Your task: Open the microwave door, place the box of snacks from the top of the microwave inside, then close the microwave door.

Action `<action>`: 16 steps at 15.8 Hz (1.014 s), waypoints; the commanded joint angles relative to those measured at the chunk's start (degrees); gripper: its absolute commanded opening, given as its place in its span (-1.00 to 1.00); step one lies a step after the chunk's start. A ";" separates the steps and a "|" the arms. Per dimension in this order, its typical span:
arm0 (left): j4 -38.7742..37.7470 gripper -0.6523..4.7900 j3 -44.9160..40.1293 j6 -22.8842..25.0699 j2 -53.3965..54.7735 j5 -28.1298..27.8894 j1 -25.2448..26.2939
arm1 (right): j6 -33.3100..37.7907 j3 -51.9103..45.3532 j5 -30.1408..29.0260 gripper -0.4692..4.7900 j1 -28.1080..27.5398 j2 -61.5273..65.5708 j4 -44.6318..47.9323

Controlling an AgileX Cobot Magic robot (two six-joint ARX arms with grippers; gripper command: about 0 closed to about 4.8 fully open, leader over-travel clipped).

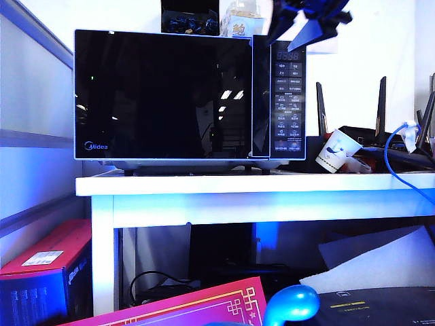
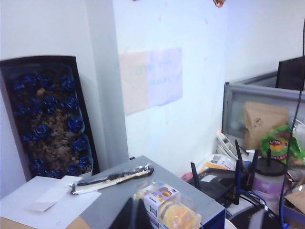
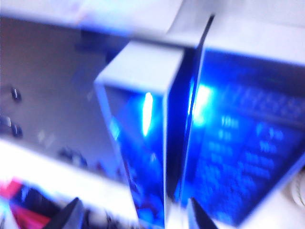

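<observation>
The black microwave [image 1: 183, 95] stands on a white table [image 1: 272, 185]. The microwave door [image 1: 163, 95] is shut: in the blurred right wrist view its handle stands out beside the button panel [image 3: 238, 152]. My right gripper [image 1: 297, 34] hangs open above the panel's top; its two fingers straddle the line of the handle. The box of snacks [image 1: 241, 24] sits on top of the microwave. My left gripper [image 2: 136, 201] is shut and empty, well above and away from the box of snacks [image 2: 169, 210].
A dark box of blue roses [image 2: 47, 119] leans on the wall behind the microwave top, with a pen-like tool [image 2: 112, 180] and white paper [image 2: 43, 202] lying there. A tipped white paper cup [image 1: 338, 151] and routers [image 1: 387, 139] sit right of the microwave.
</observation>
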 commanded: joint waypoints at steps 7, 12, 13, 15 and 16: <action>-1.18 -0.78 0.15 0.22 -1.33 -0.07 -0.07 | 2.12 -14.05 19.12 0.26 8.76 0.20 25.83; -21.09 -0.78 0.15 3.26 -2.86 -5.95 -0.07 | 3.41 -21.75 23.78 0.26 9.31 0.59 41.81; -23.17 -0.78 0.15 3.21 -2.86 -7.08 -0.07 | 3.43 -21.84 23.65 0.26 9.33 1.09 43.47; -24.44 -0.78 0.15 3.21 -2.86 -8.11 -0.07 | 3.43 -21.88 21.62 0.26 9.33 3.98 50.53; -24.39 -0.78 0.15 3.21 -2.86 -8.11 -0.07 | 3.43 -21.88 21.81 0.26 9.33 5.03 51.89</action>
